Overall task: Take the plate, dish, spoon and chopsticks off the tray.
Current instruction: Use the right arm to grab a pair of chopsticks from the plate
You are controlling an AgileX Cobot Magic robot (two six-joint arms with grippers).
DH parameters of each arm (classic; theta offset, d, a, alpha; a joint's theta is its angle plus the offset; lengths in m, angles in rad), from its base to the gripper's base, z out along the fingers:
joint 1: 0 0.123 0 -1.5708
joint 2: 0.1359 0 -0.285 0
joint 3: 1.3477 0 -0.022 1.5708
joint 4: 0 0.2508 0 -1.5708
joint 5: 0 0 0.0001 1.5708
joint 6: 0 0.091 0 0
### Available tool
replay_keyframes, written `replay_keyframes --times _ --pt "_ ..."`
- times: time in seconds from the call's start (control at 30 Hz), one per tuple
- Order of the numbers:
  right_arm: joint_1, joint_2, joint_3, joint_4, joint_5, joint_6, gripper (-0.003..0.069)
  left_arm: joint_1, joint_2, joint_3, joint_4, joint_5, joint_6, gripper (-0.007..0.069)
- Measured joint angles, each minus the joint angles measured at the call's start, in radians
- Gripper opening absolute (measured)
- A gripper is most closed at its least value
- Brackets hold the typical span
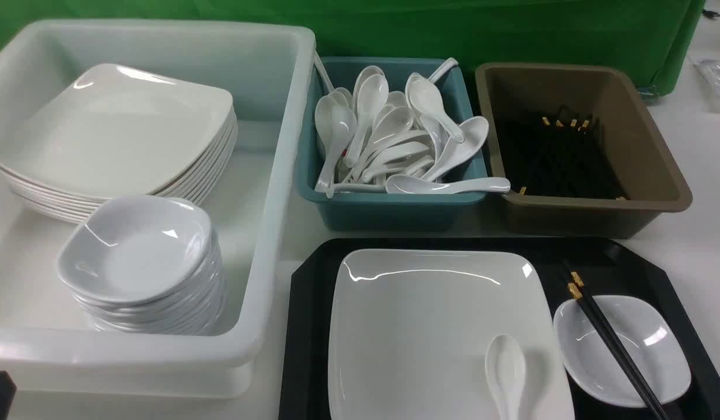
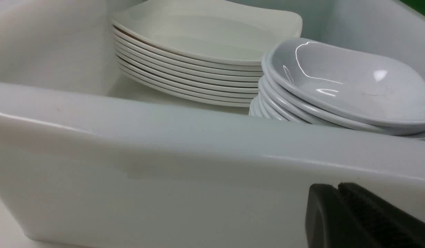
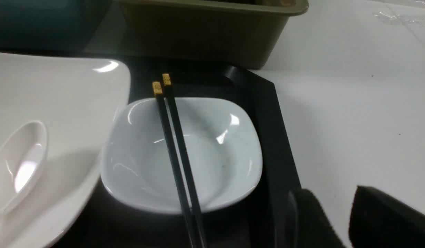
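The black tray [image 1: 304,326] lies at the front right. On it sits the large white square plate [image 1: 430,326] with the white spoon [image 1: 506,370] lying on its near right corner. To the plate's right is the small white dish [image 1: 640,356], with black gold-tipped chopsticks [image 1: 611,341] laid across it. In the right wrist view I see the dish [image 3: 219,155], chopsticks [image 3: 174,151], plate [image 3: 61,96], spoon [image 3: 19,162] and tray rim [image 3: 271,137]. My right gripper [image 3: 336,201] is open and empty, beside the tray's right rim. My left gripper [image 2: 338,187] is shut and empty, in front of the white tub's wall.
A large white tub [image 1: 272,175] at the left holds a stack of plates [image 1: 115,134] and a stack of dishes [image 1: 138,251]. A teal tub [image 1: 389,210] holds several spoons. A brown tub [image 1: 646,169] holds chopsticks. A green backdrop stands behind.
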Motion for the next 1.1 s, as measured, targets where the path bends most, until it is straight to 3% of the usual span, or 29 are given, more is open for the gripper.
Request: replay_keyframes --times 0.67,0.73,0.83,0.93,1.1 --pt "0.0 0.0 0.0 0.0 0.0 0.0 0.0241 0.0 0.0 0.0 -0.001 -0.006 0.0 0.0017" --pt "0.0 0.0 0.0 0.0 0.0 0.0 0.0241 0.0 0.0 0.0 -0.031 -0.025 -0.018 0.0017" --pt "0.0 0.0 0.0 0.0 0.0 0.0 0.0241 0.0 0.0 0.0 -0.267 -0.122 -0.124 0.0017" --pt "0.0 0.0 0.0 0.0 0.0 0.0 0.0241 0.0 0.0 0.0 -0.397 -0.21 -0.151 0.0017" --pt "0.0 0.0 0.0 0.0 0.0 0.0 0.0241 0.0 0.0 -0.001 -0.459 -0.296 -0.234 0.0017"
